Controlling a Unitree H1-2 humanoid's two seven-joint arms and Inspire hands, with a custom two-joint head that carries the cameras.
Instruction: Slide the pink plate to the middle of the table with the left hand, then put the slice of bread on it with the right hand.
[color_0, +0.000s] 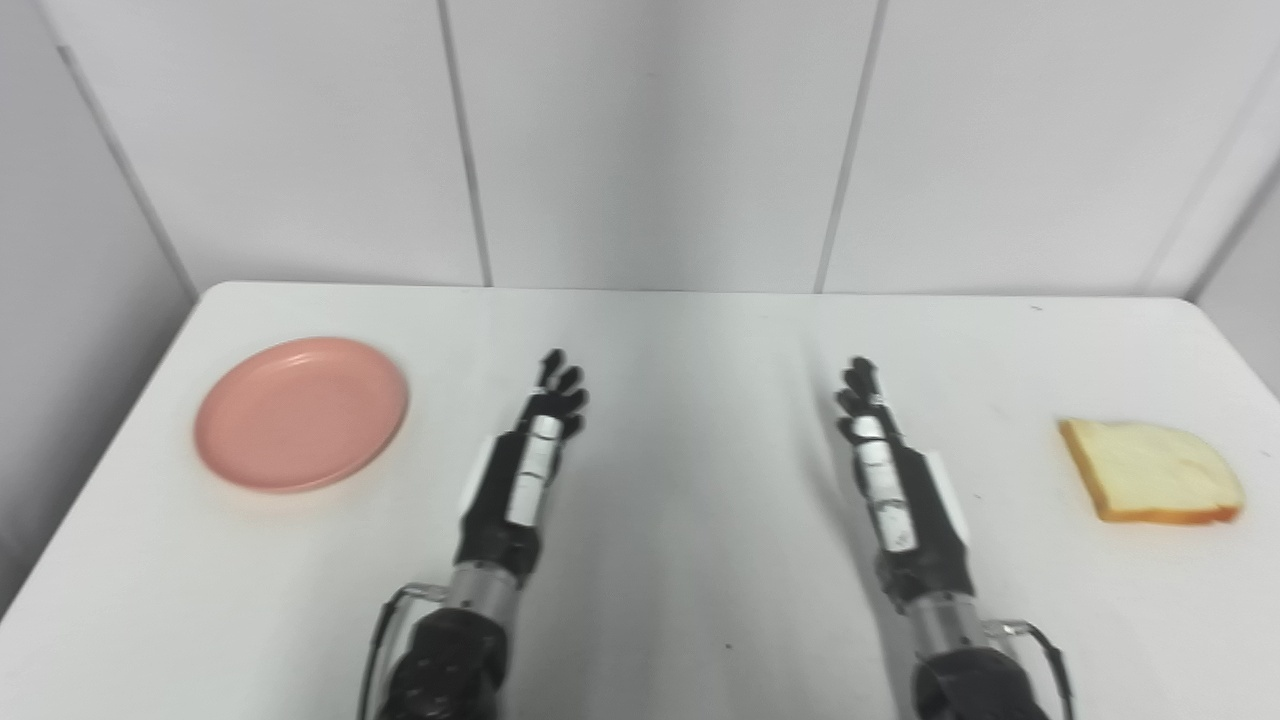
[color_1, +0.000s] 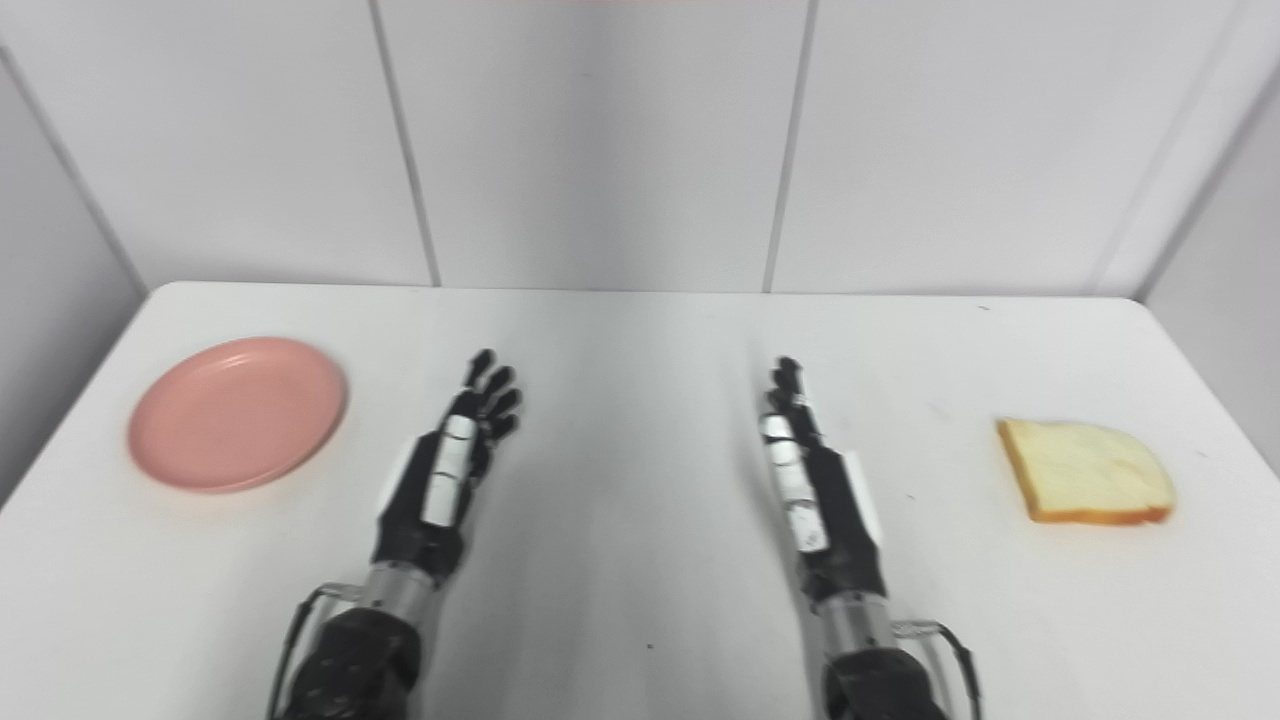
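The pink plate sat far left on the desk, the bread far right; between them, left hand and right hand lay empty, fingers stretched out.

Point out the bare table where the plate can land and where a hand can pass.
Widest free patch: the table between the left hand and right hand, running to the far edge. Narrower bare strips lie between the pink plate and left hand, and between the right hand and bread slice. Nothing looks crowded; plate and bread sit near opposite ends.
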